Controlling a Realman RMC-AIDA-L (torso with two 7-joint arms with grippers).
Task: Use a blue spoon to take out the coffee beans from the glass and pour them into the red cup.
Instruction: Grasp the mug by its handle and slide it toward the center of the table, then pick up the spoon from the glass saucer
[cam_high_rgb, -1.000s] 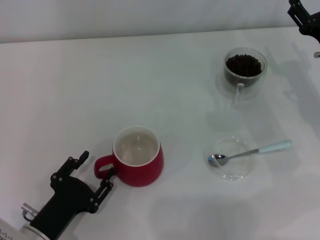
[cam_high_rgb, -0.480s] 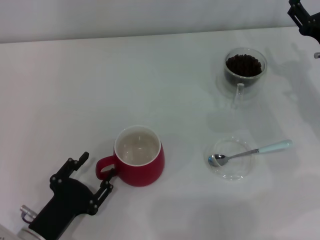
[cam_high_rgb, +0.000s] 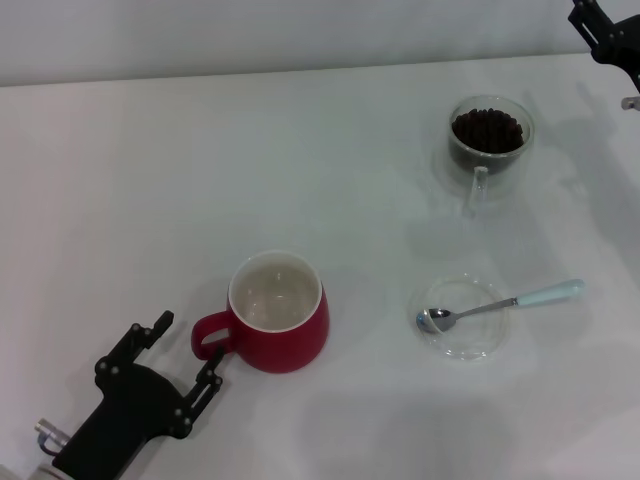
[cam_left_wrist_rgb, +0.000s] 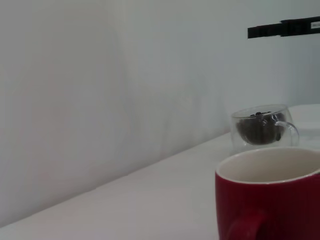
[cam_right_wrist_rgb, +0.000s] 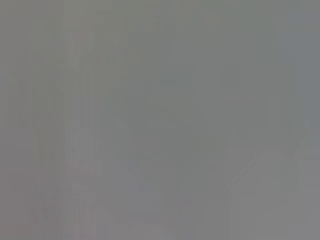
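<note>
The red cup (cam_high_rgb: 277, 325) stands upright at the front middle of the white table, its cream inside bare and its handle toward my left gripper (cam_high_rgb: 188, 345). That gripper is open just short of the handle, holding nothing. The left wrist view shows the red cup (cam_left_wrist_rgb: 270, 200) close up, with the glass (cam_left_wrist_rgb: 260, 129) far behind it. The glass (cam_high_rgb: 489, 135) stands at the back right with a heap of coffee beans (cam_high_rgb: 487, 128) inside. The blue spoon (cam_high_rgb: 500, 305) lies with its bowl in a clear saucer (cam_high_rgb: 462, 345). My right gripper (cam_high_rgb: 605, 35) hangs at the far right corner.
The white table (cam_high_rgb: 150, 170) ends at a pale wall along the back. The right wrist view shows only flat grey. A dark bar (cam_left_wrist_rgb: 285, 28) crosses the upper corner of the left wrist view.
My left gripper has drawn back a little toward the table's front left, away from the cup handle. The cup, glass and spoon have stayed put.
</note>
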